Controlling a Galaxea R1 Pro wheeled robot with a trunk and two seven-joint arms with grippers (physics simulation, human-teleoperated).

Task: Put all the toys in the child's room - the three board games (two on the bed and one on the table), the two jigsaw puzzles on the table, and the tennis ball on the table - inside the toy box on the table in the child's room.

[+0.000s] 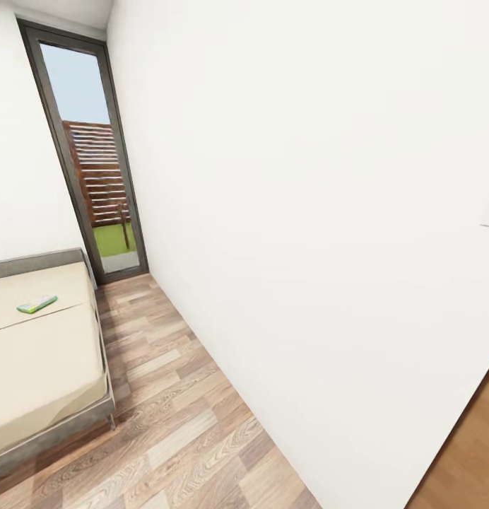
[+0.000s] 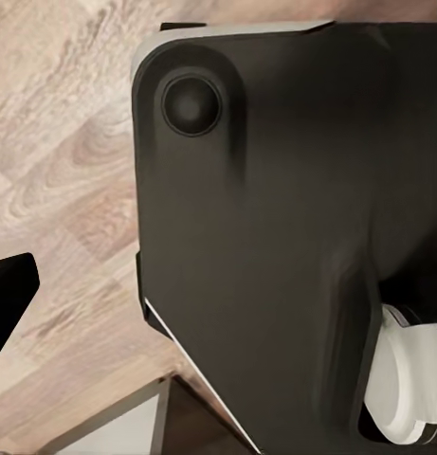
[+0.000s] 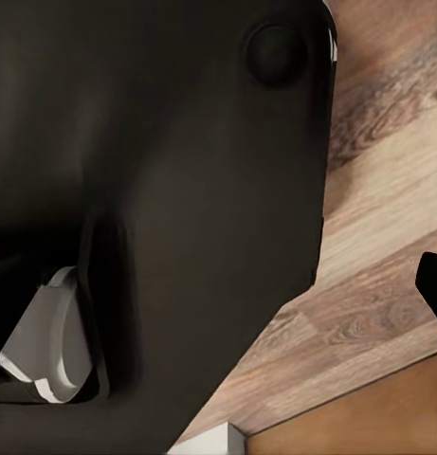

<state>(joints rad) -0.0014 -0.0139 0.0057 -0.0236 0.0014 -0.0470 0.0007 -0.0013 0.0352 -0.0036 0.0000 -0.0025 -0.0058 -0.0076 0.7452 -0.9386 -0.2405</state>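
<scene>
Head view: I'm in transit in the child's room, camera tilted, facing a white wall (image 1: 308,212) with a narrow glass door (image 1: 96,162) at the far end. Bed (image 1: 39,353) sits low at my left; one board game (image 1: 37,305), a flat green-white box, lies on the beige mattress towards the headboard end, well apart from me. Second bed game, worktop and toy box not visible from here. Wrist views look down past my dark base onto wood-plank floor (image 1: 181,424); a dark tip of the left tool (image 2: 8,303) and of the right tool (image 3: 434,284) peeks in at a frame edge, so I cannot tell whether either is wide or narrow. Nothing seems held. Step in hand, my guess: drive to the bed. Do it well: turn left, keep off the wall, stop alongside the mattress edge nearest the box, square up before reaching.
</scene>
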